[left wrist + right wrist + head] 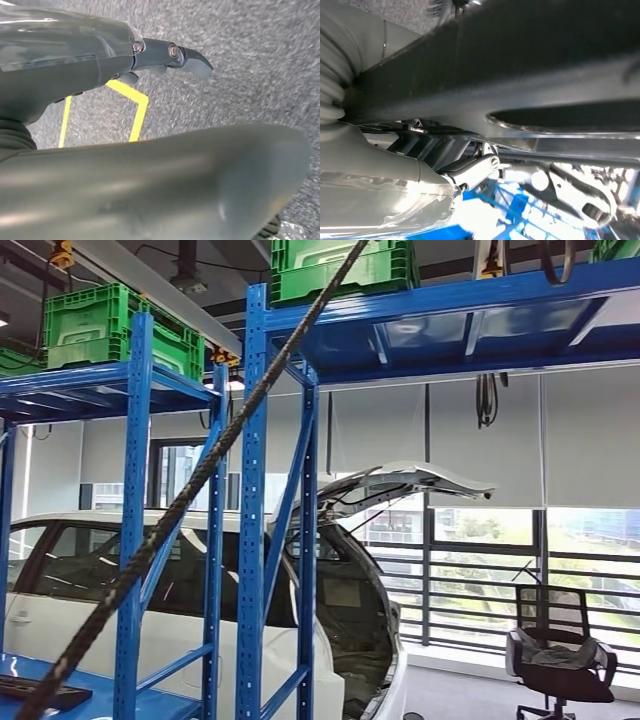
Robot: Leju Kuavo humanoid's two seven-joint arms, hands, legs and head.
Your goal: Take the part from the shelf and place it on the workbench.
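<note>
Our head view faces blue shelves (pixel 253 490) with green crates (pixel 121 325) on top, a white car (pixel 189 610) behind, a chair (pixel 558 650) at right. Our right robot hand (pixel 471 172) grips a long dark metal part (pixel 531 85) close to the camera. Our left robot hand (pixel 162 57) hangs over grey floor (pixel 245 65) with yellow tape (pixel 137 107), fingers extended, holding nothing.

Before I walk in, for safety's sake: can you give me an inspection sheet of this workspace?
Surface: blue surface, low left, carrying a dark flat item.
Job's things: part not identifiable.
Clutter: green crates atop blue racks.
Hands: left robot hand holds nothing, over grey floor; right robot hand, grasp unclear.
Cables: braided cable crosses the head view diagonally.
Surroundings: white car, tailgate open; office chair.
</note>
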